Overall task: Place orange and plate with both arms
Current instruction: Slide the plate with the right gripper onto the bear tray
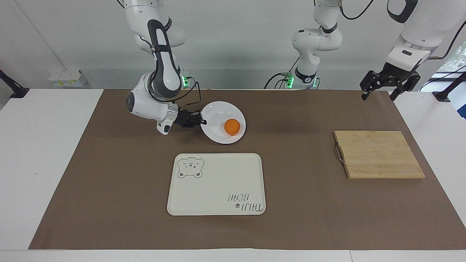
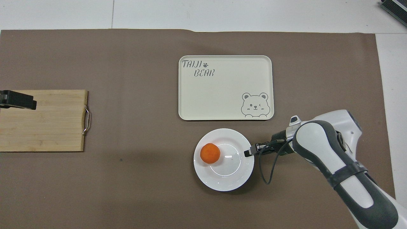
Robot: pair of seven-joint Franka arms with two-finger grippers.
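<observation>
With the right gripper [image 1: 201,121] clamped on the rim of the plate [image 1: 218,112], the orange [image 1: 232,126] sits at the plate's opposite edge, the tray [image 1: 218,193] lying just beside the plate, farther from the robots; the left gripper [image 1: 389,86] hangs open, waiting.

An orange [image 1: 232,127] sits on a plate [image 1: 218,112] that lies nearer to the robots than a tray [image 1: 216,183] at mid-table, while a cutting board [image 1: 378,154] lies well apart toward the left arm's end of the table [image 1: 54,163].
</observation>
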